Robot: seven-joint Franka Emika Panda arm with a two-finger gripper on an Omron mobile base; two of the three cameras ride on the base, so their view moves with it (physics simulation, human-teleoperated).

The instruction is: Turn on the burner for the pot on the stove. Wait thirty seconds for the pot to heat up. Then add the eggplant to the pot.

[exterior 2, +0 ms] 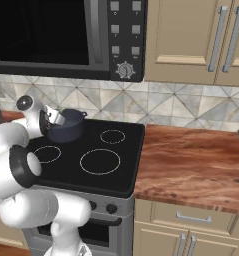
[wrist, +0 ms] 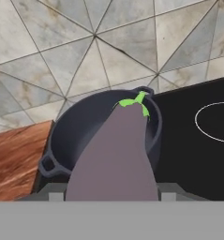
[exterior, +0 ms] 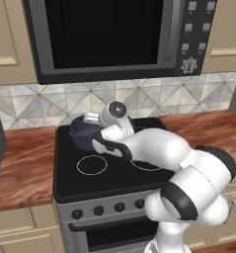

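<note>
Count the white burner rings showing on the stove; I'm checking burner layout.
3: front-left ring, front-right ring, back-right ring. The pot may hide a fourth.

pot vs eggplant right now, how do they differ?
The pot is round, dark blue-grey and hollow; the eggplant is a long, dull purple lump with a green stem end. The pot sits on the stove; the eggplant is held up in the pincer, its stem end pointing over the pot's rim. Both are matte.

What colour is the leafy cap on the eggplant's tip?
Bright green, on the dull grey-purple eggplant; clearest in the hand view.
</note>
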